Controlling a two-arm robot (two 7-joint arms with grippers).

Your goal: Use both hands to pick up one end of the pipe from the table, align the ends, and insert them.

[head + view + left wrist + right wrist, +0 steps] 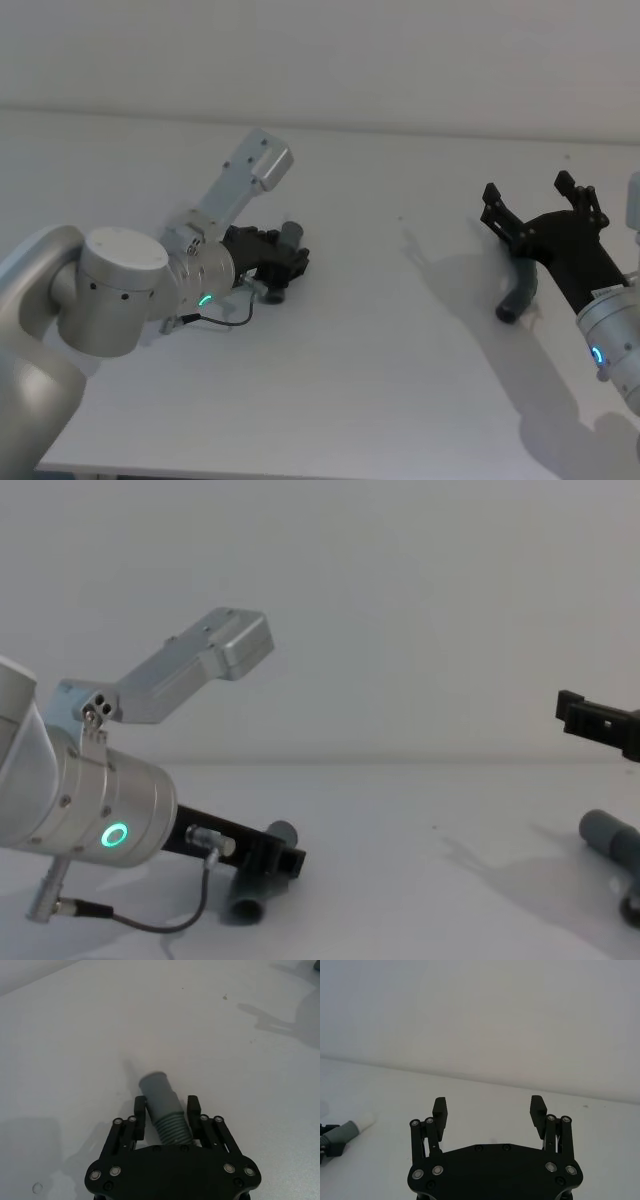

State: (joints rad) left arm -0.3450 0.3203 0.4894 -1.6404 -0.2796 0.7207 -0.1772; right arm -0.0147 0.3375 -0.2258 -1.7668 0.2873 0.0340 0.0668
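My left gripper is low over the table, left of centre, closing on the corrugated part of the pipe. In the left wrist view its smooth grey cuff sticks out past the fingertips. The chest view shows this stretch of pipe tilted, with its lower end on the table. In the right wrist view the same end has a pale tip. My right gripper is open at the right with nothing between its fingers. It hovers just beyond the other pipe end, which lies on the table.
The white table meets a plain white wall at the back. A thin black cable loops off the left wrist near the table. The table's front edge runs along the bottom of the head view.
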